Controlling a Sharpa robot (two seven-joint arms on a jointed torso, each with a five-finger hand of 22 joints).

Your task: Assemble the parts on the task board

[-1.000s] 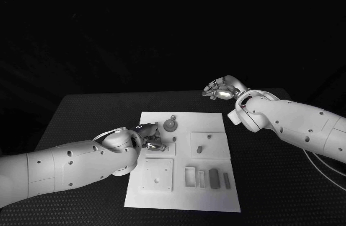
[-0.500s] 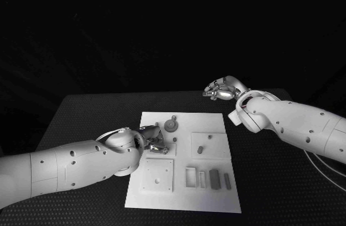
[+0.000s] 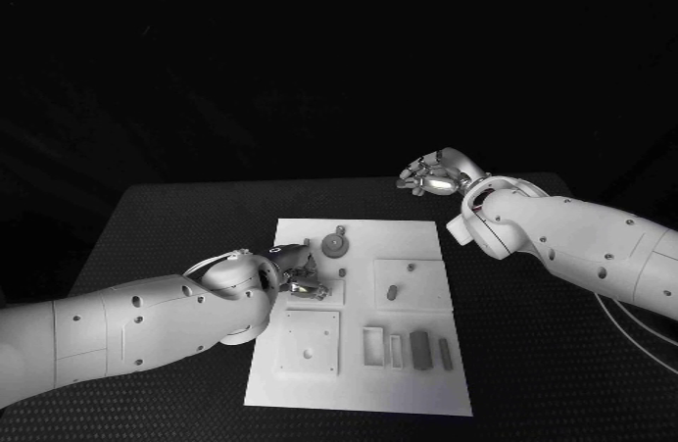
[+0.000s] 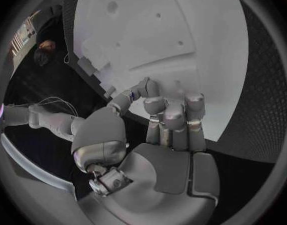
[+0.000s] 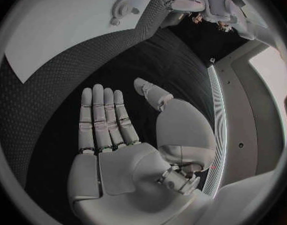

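Black, textured table (image 3: 169, 226) under dim light, and the white task board (image 3: 424, 383) lies square in the middle of it. Left hand (image 3: 294, 273) is down on the board's left side — fingers bent over the plate, tips on or just above the white surface beside a raised square panel (image 3: 309, 342). From the left wrist view the fingers (image 4: 175, 116) curl forward against the board (image 4: 181, 35), side by side, thumb off to one side; whether they pinch anything I cannot tell, the tips hide it.

Right hand (image 3: 435, 177) is well off the board, up beyond its far right corner, over bare table. The right wrist view settles that one — palm flat, fingers (image 5: 103, 117) straight and together, thumb apart, nothing in it, the black mat below.

On the board: a round grey part (image 3: 335, 243) near the far edge, just beyond the left hand; a small oblong part (image 3: 392, 291) on the rectangular panel at the right edge; and near the front edge a row of upright grey pieces (image 3: 419, 348) beside an open rectangular frame (image 3: 373, 346).
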